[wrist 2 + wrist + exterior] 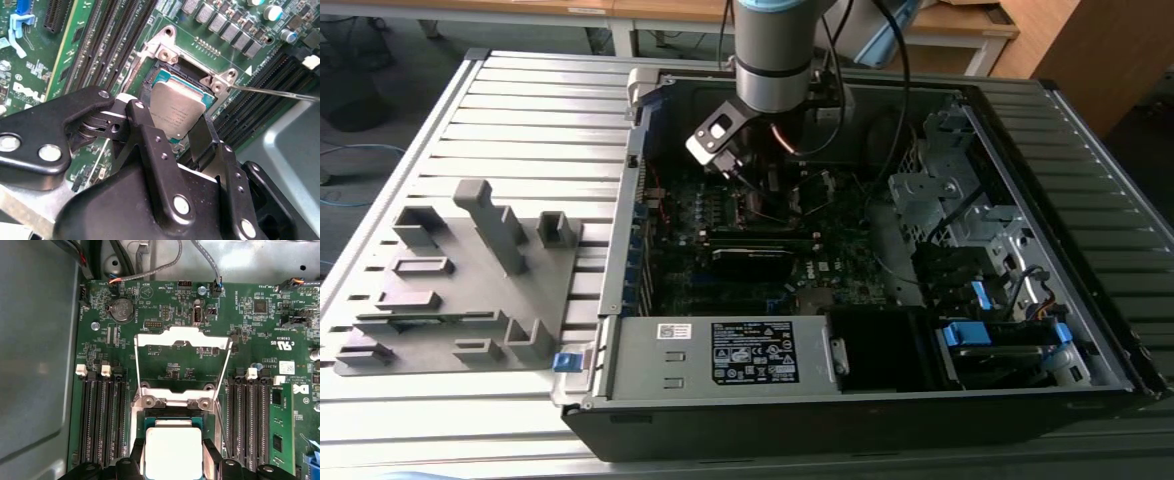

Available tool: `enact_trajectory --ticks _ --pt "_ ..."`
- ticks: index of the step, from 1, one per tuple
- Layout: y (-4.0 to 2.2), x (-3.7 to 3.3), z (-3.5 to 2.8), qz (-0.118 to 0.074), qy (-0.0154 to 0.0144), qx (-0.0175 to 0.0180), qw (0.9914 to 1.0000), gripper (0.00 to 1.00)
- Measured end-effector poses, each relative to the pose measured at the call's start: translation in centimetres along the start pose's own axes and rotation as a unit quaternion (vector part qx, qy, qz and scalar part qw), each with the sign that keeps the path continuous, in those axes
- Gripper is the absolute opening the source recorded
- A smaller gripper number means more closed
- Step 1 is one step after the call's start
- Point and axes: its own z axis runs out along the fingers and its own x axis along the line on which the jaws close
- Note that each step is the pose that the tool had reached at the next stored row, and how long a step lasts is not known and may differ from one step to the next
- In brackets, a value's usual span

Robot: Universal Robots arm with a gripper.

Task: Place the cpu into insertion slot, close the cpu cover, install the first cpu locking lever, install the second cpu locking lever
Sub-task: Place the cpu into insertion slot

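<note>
- Ribbed metal worktop (520, 110) carries an open computer case (854, 420); the slot (172, 412) sits on the green motherboard (170, 305) inside it.
- A grey moulded fixture (454, 280) lies on the worktop outside the case, well apart from the slot.
- The arm (774, 50) reaches down into the case, over the board.
- In both wrist views the end effector (172, 117) (173, 455) hangs right over the slot, its black fingers (150, 145) clenched on two opposite edges of the cpu (177, 112) (172, 452).
- The cpu shows its silver-grey top with a green edge around it. In the second wrist view it sits tilted over the slot's dark recess (187, 70). Whether its underside already touches the slot cannot be told.
- The cover (182, 339) is open: its silvery frame is swung away from the slot on the two hinge tabs at the slot's edge, and bare board shows through its cut-out centre.
- A thin silver lever (275, 92) runs outward from one corner of the slot, unlatched, passing over the memory slots there.
- Long black memory slots (100, 420) flank the slot on two sides, just beside its rim.
- A round coin battery (122, 310) sits on the board beyond the open cover, on the far side from the slot.
</note>
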Motion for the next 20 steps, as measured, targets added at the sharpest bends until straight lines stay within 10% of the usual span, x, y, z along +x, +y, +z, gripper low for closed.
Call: enact_trajectory --ticks 20 --pt "-0.04 -0.03 0.5 0.011 -0.001 -0.0001 0.99994 0.54"
